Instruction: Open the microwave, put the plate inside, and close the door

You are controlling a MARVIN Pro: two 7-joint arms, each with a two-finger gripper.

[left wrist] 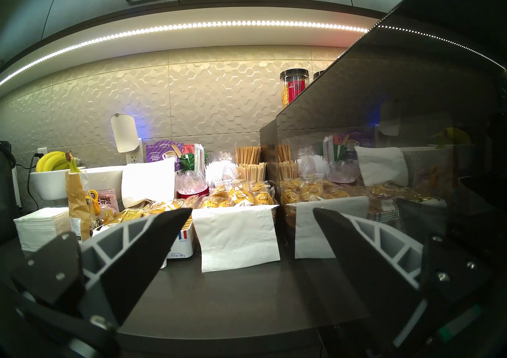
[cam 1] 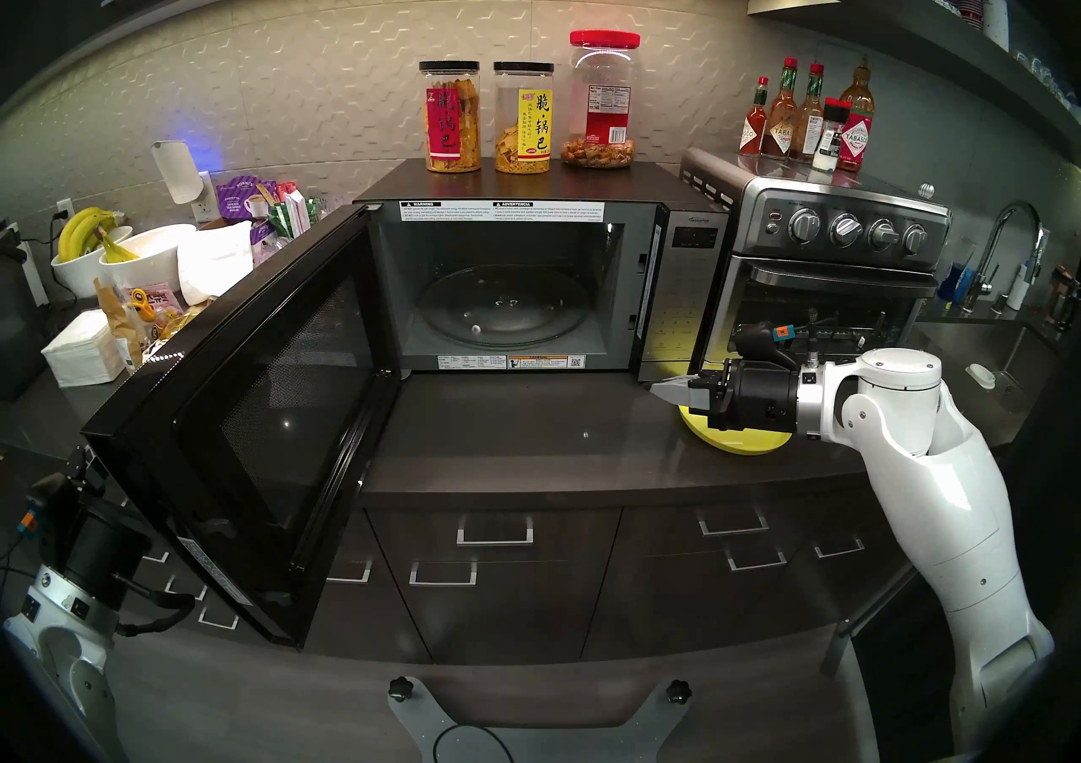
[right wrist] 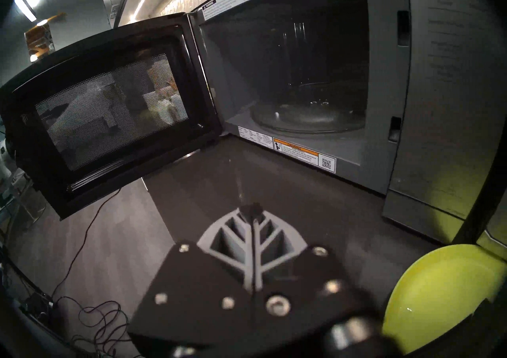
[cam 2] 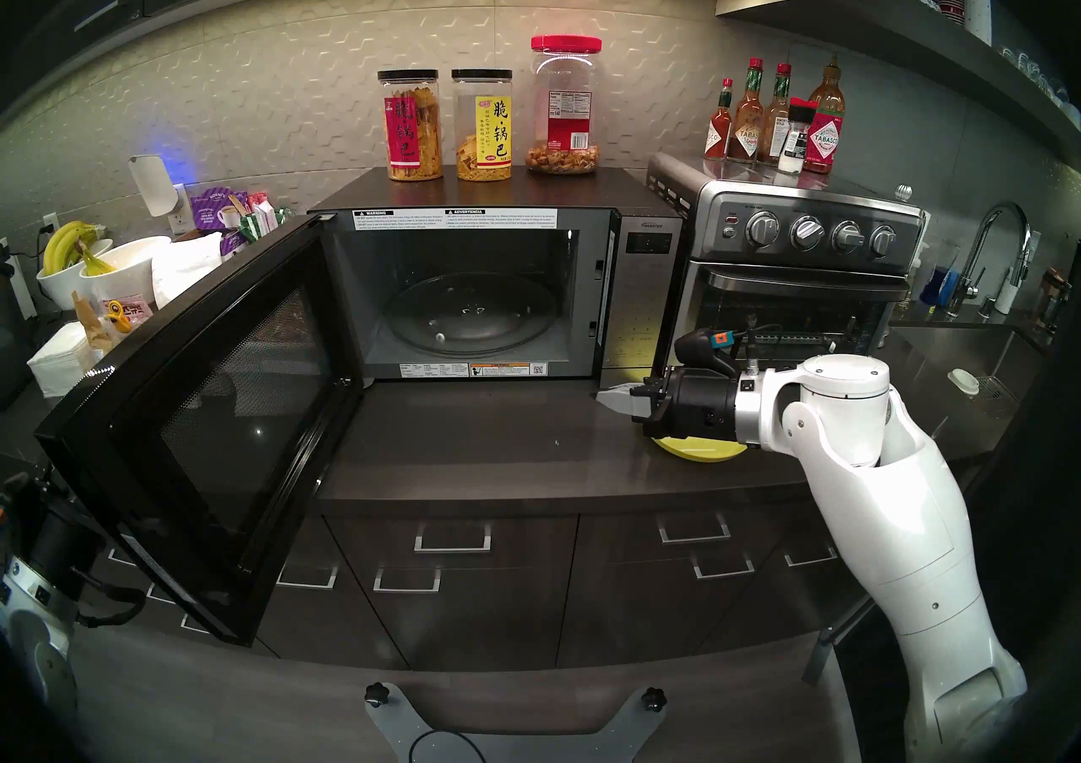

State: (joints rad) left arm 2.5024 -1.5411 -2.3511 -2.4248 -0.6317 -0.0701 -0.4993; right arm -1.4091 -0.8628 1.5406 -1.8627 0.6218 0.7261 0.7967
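Fingers of right gripper pressed together, empty, poised above countertop just in front of microwave panel side. Fingers of left gripper spread wide, empty, beside outer face of door. Door swung fully open to left; glass turntable bare. Yellow plate flat on countertop beneath right wrist, before toaster oven.

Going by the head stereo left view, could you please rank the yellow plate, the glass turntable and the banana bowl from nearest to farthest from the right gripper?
1. Yellow plate: on the counter directly under the shut right gripper.
2. Glass turntable: inside the open microwave, to the gripper's left and behind it.
3. Banana bowl: far left of the counter, beyond the open door.
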